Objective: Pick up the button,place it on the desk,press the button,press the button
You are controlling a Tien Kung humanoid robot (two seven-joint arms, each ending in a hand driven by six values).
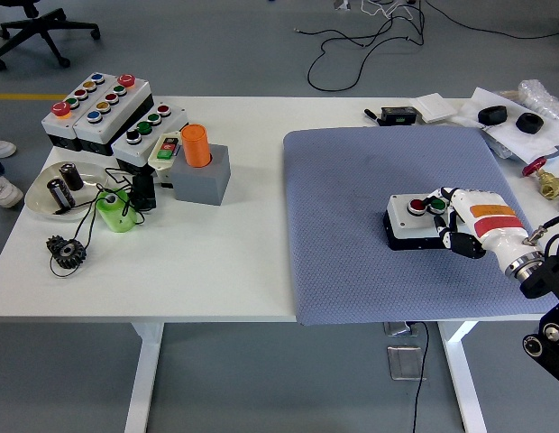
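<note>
The right hand [460, 225] comes in from the right edge and lies against the right end of the button box [416, 222], its white-and-black fingers [439, 200] curled over the box's right part and around its side, not gripping it. The box sits on the blue-grey mat [352, 198] in the mat's right half, nearer its front edge than its back one. It is a small, flat unit, black below with a light grey top carrying a red button [416, 206] and, beside it toward the hand, a green button [435, 204]
</note>
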